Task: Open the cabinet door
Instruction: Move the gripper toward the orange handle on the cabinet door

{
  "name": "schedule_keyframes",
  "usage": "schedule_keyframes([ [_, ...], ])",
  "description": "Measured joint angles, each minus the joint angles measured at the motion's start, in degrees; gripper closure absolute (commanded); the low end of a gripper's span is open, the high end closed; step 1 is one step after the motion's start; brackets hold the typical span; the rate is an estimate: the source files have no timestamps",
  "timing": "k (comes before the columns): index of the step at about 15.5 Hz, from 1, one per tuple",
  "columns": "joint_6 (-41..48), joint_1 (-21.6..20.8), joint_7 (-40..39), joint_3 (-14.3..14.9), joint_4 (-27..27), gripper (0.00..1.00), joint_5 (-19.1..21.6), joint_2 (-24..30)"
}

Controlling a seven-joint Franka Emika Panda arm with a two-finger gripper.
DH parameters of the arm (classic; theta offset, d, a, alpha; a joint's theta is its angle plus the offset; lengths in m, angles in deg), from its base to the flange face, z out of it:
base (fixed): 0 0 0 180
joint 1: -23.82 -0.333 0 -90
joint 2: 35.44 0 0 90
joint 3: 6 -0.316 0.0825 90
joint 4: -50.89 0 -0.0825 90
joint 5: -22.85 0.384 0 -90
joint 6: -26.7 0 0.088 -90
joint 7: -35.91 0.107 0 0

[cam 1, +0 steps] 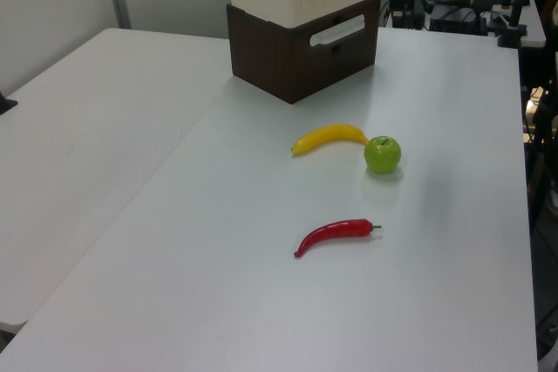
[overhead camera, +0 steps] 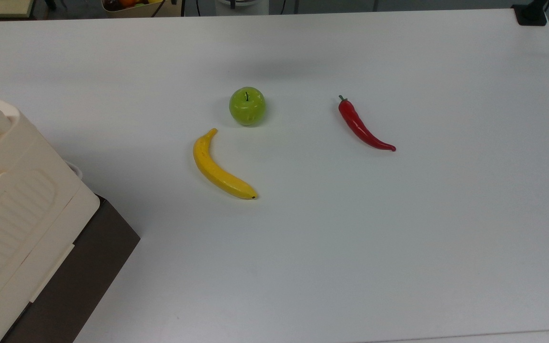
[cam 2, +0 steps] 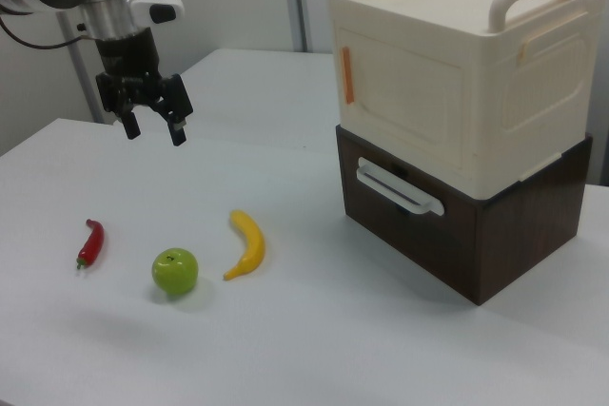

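Though unlabelled, cabinet door (cam 2: 404, 106) shut.

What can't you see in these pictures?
- Inside the cabinet: hidden by its closed door in the right view.
- Cabinet's top in the left view: cut off by the picture's upper edge.
- Most of the cabinet in the top view: cut off by the left edge.
- Arm above the claw: cut off at the right view's corner.

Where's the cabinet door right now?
In the right view, the cabinet door is closed on the cream cabinet, facing the banana.
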Motion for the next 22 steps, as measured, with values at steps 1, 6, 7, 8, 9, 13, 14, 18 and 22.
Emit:
schedule_keyframes([
  [1, 0.0, 0.0, -0.1, 0.0, 0.0, 0.0, -0.1, 0.0],
  [6, 0.0, 0.7, -0.1, 0.0, 0.0, 0.0, -0.1, -0.1],
  [7, 0.0, 0.7, -0.1, 0.0, 0.0, 0.0, -0.1, -0.1],
  [8, 0.0, 0.8, -0.1, 0.0, 0.0, 0.0, -0.1, -0.2],
  [9, 0.0, 0.9, -0.1, 0.0, 0.0, 0.0, -0.2, -0.3],
  [13, -0.8, 3.6, 0.0, 0.1, -0.9, 0.0, -0.5, -1.3],
  [14, -2.0, 4.4, 0.0, 0.1, -1.6, 0.0, -0.6, -2.0],
  [18, -7.3, 7.9, 2.7, 0.3, -5.8, 0.0, -0.6, -5.3],
  [22, -17.2, 11.1, 9.3, 0.5, -7.5, 0.0, -2.3, -8.4],
])
